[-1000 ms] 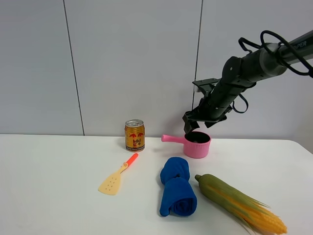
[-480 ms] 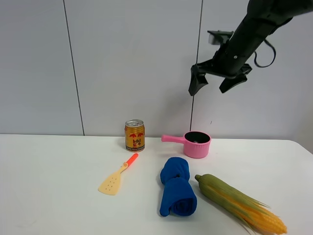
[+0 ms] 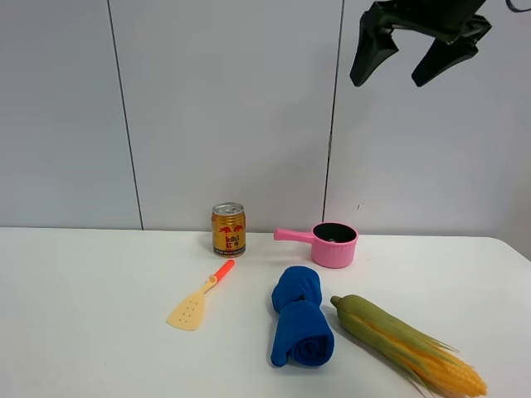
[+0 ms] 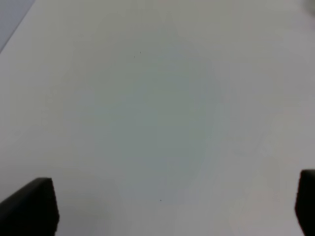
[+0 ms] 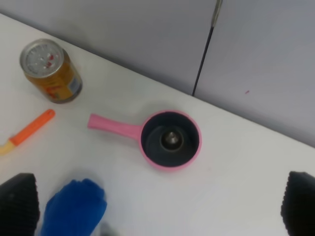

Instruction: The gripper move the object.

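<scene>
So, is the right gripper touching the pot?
Apart. The exterior high view shows the open right gripper far above the pot, a wide gap between.

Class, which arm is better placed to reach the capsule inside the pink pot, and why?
Right. Its open end effector hangs above the pink pot, and its wrist view shows the capsule; the left's shows neither.

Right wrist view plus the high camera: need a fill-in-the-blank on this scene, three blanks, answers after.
1. The capsule lies ____ the pink pot.
2. The right tool, high up near the wall, has its jaws ____.
3. The can stands ____ beside the pot's handle end.
Missing words: inside; open; upright.
</scene>
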Controlling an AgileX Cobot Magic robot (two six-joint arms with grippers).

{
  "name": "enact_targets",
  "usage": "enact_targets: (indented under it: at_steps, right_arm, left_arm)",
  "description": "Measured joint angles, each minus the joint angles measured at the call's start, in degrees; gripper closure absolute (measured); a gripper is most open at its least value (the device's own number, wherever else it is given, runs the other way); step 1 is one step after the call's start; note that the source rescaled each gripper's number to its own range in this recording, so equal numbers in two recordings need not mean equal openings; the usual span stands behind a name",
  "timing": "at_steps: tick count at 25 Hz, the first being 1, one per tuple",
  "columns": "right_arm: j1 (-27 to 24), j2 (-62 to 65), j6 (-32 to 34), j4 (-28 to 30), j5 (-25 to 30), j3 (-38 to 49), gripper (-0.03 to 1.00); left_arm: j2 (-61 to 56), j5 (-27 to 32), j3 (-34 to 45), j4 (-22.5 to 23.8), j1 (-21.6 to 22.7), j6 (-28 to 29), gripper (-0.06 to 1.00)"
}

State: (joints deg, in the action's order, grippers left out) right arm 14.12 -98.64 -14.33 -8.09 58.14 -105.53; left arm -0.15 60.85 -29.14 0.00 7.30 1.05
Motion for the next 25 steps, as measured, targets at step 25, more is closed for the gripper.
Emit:
enact_targets:
  at_steps: [25]
  right_arm:
    - [-13.8,27.2,9.3,10.6,11.1,29.6,-0.03]
  left_arm:
    - [0.0,0.0,0.0,0.0,0.0,0.0,-0.06]
